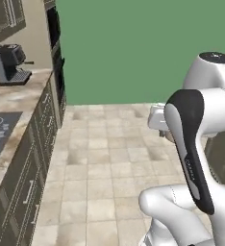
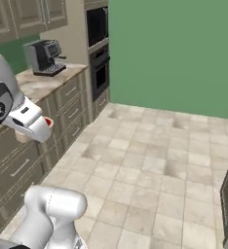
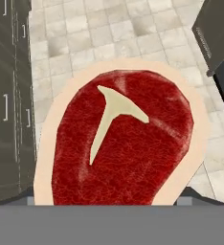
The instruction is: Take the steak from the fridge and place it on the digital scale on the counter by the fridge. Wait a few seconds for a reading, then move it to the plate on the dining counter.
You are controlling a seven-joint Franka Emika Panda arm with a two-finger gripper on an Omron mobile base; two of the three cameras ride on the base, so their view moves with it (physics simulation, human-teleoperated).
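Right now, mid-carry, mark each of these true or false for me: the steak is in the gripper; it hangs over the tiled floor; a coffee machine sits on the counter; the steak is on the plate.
1. The steak is in the gripper: true; it sits right at the fingertips.
2. It hangs over the tiled floor: true.
3. A coffee machine sits on the counter: true.
4. The steak is on the plate: false; it is up in the air with floor beneath.

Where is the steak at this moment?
In the hand view the steak sits close in front of the camera, held in the jaws above the tiled floor, with dark cabinets to its left.
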